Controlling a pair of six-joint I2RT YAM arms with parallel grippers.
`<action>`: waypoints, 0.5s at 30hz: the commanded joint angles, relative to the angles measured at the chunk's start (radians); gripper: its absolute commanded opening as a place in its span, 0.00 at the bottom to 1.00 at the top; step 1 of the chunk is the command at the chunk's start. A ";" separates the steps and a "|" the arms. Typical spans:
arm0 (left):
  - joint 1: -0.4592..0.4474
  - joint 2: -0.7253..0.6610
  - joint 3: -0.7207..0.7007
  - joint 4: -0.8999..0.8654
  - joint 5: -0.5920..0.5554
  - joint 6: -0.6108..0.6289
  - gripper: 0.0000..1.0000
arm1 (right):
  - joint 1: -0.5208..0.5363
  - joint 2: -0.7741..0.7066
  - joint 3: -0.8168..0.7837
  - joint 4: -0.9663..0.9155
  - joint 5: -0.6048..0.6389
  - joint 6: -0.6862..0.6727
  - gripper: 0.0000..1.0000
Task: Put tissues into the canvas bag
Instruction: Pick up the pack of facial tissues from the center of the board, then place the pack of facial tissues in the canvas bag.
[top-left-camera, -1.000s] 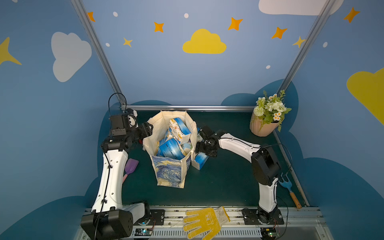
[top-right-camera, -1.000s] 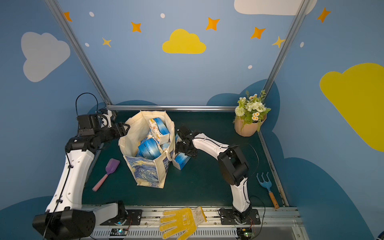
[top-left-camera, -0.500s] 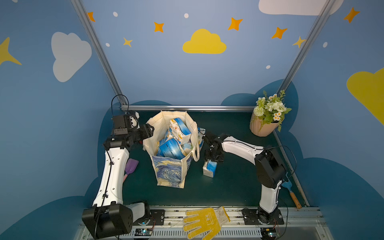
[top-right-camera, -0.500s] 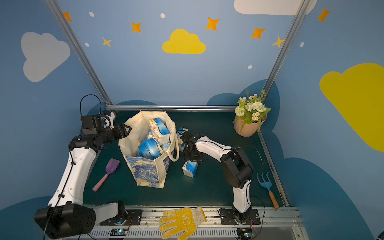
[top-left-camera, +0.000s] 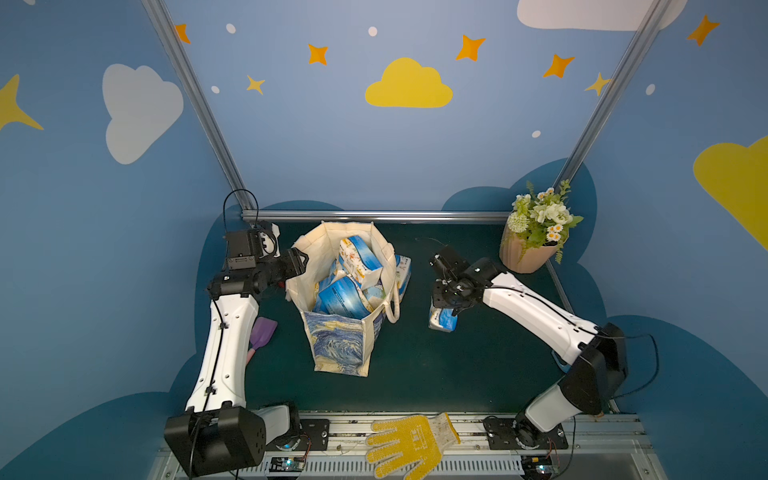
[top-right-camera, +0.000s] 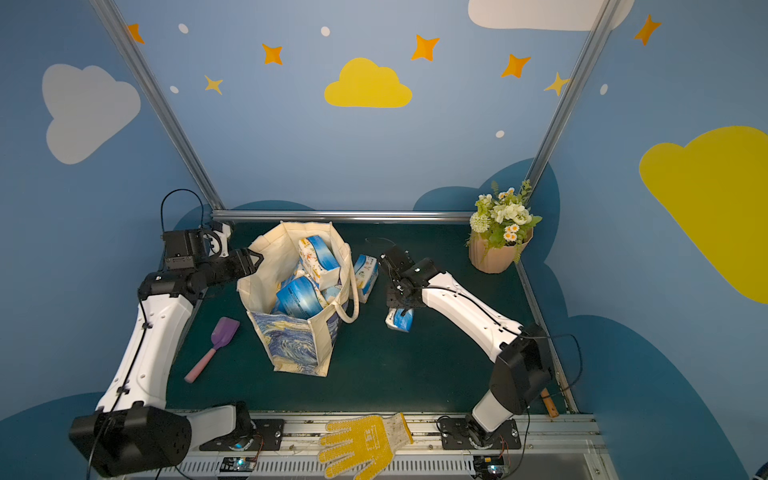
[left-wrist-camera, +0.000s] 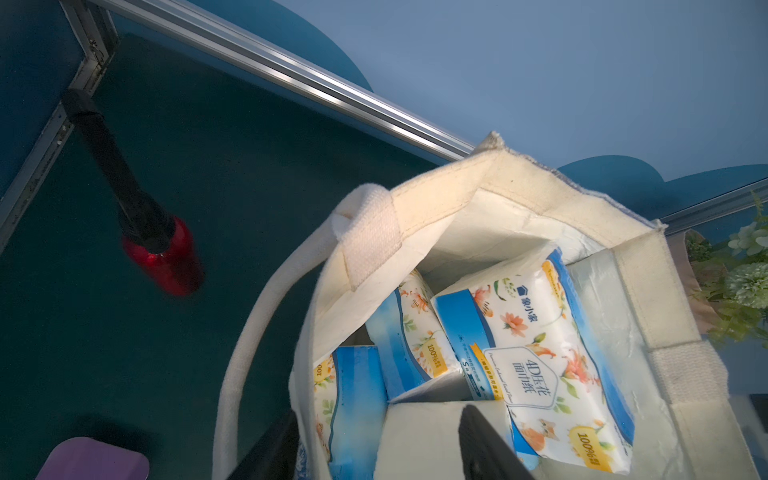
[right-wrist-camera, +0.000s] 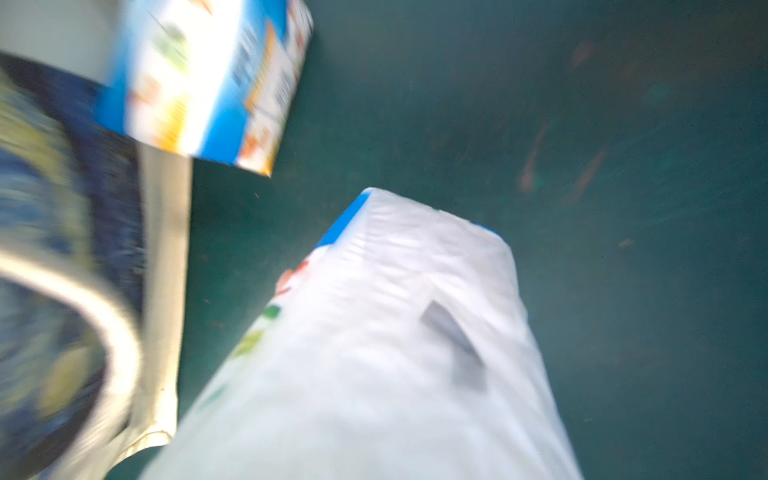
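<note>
Cream canvas, printed with swirling blue and yellow on the outside, makes up the canvas bag (top-left-camera: 340, 349), which stands upright and open-mouthed on the dark green surface (top-left-camera: 457, 374). Several blue-and-white tissues (top-left-camera: 345, 297) fill it, and all of them sit below the rim. The left claw (top-left-camera: 300, 259) sits at the bag's rim on the robot's left. In the left wrist view its fingers (left-wrist-camera: 478, 436) stand apart, one outside the bag's wall and one inside, released rather than clamped. Near the bag's other side, the right claw (top-left-camera: 446, 301) is clenched on the upper end of a tissue pack (top-left-camera: 444, 324), which hangs upright below it. Whether the lower end touches the surface cannot be told. A second pack (top-left-camera: 404, 270) leans against the bag's outer wall. A purple scoop (top-right-camera: 216, 338) lies beside the left arm (top-right-camera: 153, 332).
</note>
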 joint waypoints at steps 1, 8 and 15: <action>0.003 0.018 0.026 -0.031 -0.009 0.001 0.31 | -0.002 -0.077 0.136 0.035 0.069 -0.158 0.25; 0.003 0.001 0.014 -0.009 -0.055 -0.022 0.69 | 0.035 -0.086 0.427 0.255 -0.123 -0.393 0.28; 0.003 0.003 0.018 -0.003 -0.081 -0.042 0.37 | 0.092 0.109 0.686 0.259 -0.495 -0.452 0.32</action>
